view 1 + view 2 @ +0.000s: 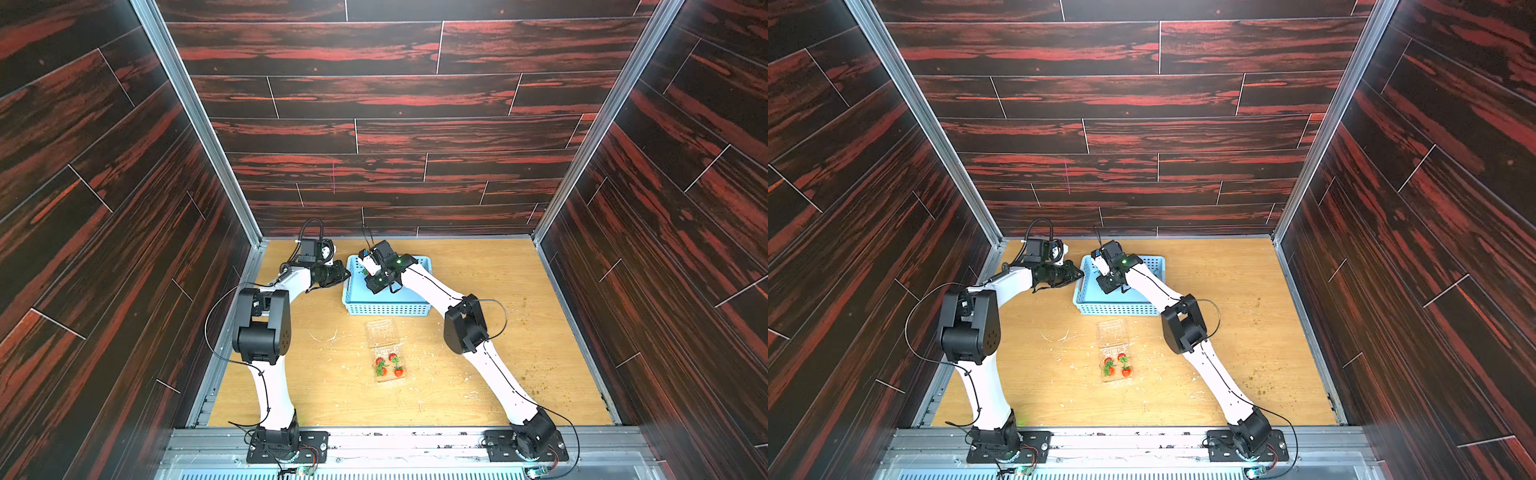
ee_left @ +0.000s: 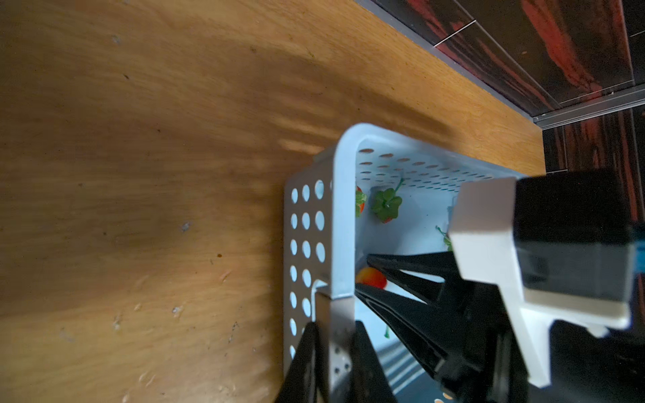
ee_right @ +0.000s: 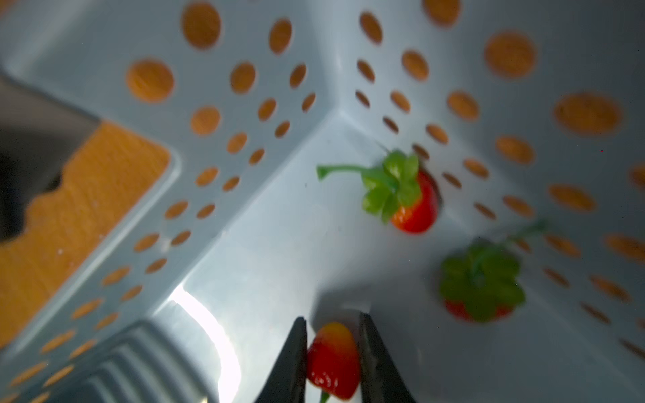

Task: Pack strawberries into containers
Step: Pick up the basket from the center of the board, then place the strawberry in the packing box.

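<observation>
In both top views the clear clamshell (image 1: 384, 332) lies open on the worktop (image 1: 478, 374), just in front of the blue basket (image 1: 386, 309) and apart from it. Nothing holds it down. It looks light, so a berry dropped from too high, or a passing arm brushing it, could shove it aside or spill it. Count here: one clamshell, one basket, and four strawberries (image 1: 392, 356) in the tray.

In the left wrist view the left gripper (image 2: 333, 328) is clamped on the basket's side wall, one finger outside and one inside. A tug from this arm during a lift could tilt the basket and roll the loose fruit. Three berries show inside, one half hidden by the rim. A scrap of green sits beside the other arm's white mount; I cannot tell whether it is a fourth.

In the right wrist view, which is blurred, the right gripper (image 3: 332, 317) stands narrow around one strawberry (image 3: 333, 363), with fingers against both its sides, down on the basket floor. The hold is near the fingertips on a rounded berry, so it may twist or pop out on the lift. There are three berries here: that one and two loose (image 3: 415, 202) (image 3: 481, 286) by the walls.
</observation>
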Robot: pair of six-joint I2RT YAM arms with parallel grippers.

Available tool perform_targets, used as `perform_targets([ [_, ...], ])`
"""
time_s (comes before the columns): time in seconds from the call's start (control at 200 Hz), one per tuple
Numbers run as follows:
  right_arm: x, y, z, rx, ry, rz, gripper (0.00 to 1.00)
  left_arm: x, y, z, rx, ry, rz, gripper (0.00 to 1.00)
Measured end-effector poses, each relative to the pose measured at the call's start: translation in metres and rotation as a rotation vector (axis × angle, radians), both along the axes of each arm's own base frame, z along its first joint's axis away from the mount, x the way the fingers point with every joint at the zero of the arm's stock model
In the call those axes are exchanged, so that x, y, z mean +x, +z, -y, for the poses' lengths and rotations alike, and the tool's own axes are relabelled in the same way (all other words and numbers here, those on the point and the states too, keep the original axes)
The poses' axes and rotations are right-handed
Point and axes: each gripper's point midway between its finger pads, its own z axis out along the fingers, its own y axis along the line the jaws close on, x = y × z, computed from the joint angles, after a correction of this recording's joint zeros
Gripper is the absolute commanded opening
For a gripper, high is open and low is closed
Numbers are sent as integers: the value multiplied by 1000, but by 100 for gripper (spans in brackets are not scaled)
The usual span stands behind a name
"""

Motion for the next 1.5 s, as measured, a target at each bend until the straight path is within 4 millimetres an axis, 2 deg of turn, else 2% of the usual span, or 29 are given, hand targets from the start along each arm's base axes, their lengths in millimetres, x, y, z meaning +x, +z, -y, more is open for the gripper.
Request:
perform_targets([
  [0.11,-10,5,8,-12,3,-18,24,0,2,0,20,3,8,0],
  [0.2,-17,18,14,-5,13,-13,24,1,3,-2,36,16,14,0],
  [0.306,-23,46,17,28,30,12,23,3,4,-6,53,31,20,0],
  [0.426,-30,86,18,91,49,57,23,4,5,-8,67,42,24,0],
  [0.531,-45,118,23,145,80,79,22,4,5,-8,76,47,25,0],
  [0.656,-77,143,32,207,136,65,22,5,4,-9,85,53,26,0],
  [0.782,-131,150,44,246,209,-3,22,6,5,-10,92,57,27,0],
  [0.867,-175,146,45,248,271,-64,22,7,8,-10,93,58,34,0],
  [0.947,-221,131,42,233,335,-140,22,8,8,-9,94,58,36,0],
  [1.032,-267,104,43,193,383,-239,22,8,8,-8,95,57,36,0],
  [1.132,-303,69,53,129,393,-346,21,8,8,-8,95,55,37,0],
  [1.268,-320,38,68,65,368,-418,22,7,10,-6,97,54,40,0],
  [1.433,-314,25,70,33,341,-409,45,8,22,-7,102,57,68,0],
  [1.498,-311,24,70,24,339,-392,50,8,27,-7,104,58,78,0],
])
